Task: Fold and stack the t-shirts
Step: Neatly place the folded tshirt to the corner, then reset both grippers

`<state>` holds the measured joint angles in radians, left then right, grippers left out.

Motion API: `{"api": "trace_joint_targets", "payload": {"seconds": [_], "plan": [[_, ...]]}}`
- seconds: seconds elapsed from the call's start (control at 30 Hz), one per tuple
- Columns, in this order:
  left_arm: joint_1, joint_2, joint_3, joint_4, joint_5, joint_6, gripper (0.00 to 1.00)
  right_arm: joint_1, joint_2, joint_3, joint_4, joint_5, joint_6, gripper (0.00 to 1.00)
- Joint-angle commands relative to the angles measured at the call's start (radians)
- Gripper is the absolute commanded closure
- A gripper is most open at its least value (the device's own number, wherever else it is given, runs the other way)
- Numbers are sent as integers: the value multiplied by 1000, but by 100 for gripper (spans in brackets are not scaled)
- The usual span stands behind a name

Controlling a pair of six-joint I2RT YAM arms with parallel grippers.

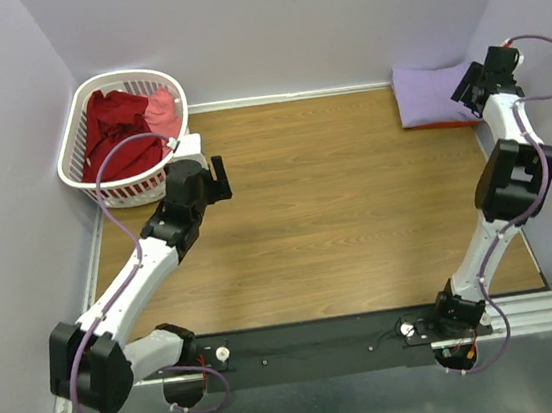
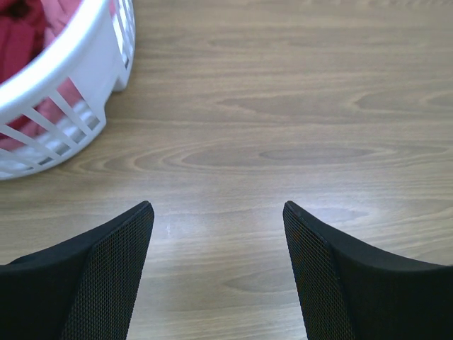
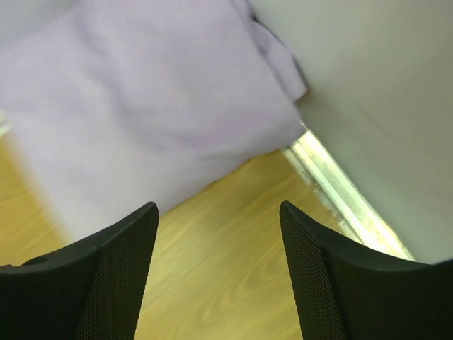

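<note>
Wooden table (image 1: 337, 209) spreads between far-left basket (image 1: 129, 76) and far-right lavender t-shirt (image 1: 429, 95)

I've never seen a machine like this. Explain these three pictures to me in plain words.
These are two robot arms bolted to the near edge of a wooden table. The wide picture looks down from above and behind them. The other two come from a camera on each wrist, with that gripper's black fingers at the bottom. The left gripper is beside a white laundry basket that holds a dark red shirt and a pink shirt. The right gripper is close to a folded lavender shirt lying on an orange shirt in the far right corner. Both grippers are open and hold nothing.
</note>
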<state>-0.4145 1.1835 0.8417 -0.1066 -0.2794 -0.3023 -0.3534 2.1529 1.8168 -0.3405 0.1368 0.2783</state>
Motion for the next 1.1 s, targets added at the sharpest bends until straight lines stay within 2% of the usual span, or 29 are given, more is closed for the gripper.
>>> {"api": "trace_joint_targets", "payload": {"seconds": [0.0,0.07,0.1,0.13,0.17,0.3,0.4,0.43,0.57,0.67,0.9,1.07], "plan": [[-6,-102,-3,22,-38,5,18,45,-293,-108,11,-80,62,23],[-6,-160,-7,22,-46,12,18,45,-397,-197,-8,-126,94,22],[-4,-200,-1,13,-46,12,18,45,-523,-221,-29,-131,101,21],[-4,-220,19,-13,-46,14,18,45,-578,-265,-44,-170,102,8],[-4,-243,28,-30,-49,18,18,45,-646,-283,-61,-180,104,1],[-4,-366,92,-119,-93,20,17,45,-981,-323,-143,-235,91,0],[-4,-465,149,-188,-132,22,15,53,-1143,-362,-192,-208,116,0],[-3,-516,161,-211,-141,25,14,62,-1241,-385,-193,-191,127,0],[-4,-628,206,-260,-184,49,9,221,-1396,-421,-236,-33,98,0],[-4,-700,192,-285,-248,58,7,293,-1520,-471,-258,1,64,0],[-4,-864,37,-259,-303,-9,7,335,-1749,-661,-261,83,59,0],[-4,-950,-96,-219,-306,-49,5,347,-1809,-754,-259,110,70,0]]}}
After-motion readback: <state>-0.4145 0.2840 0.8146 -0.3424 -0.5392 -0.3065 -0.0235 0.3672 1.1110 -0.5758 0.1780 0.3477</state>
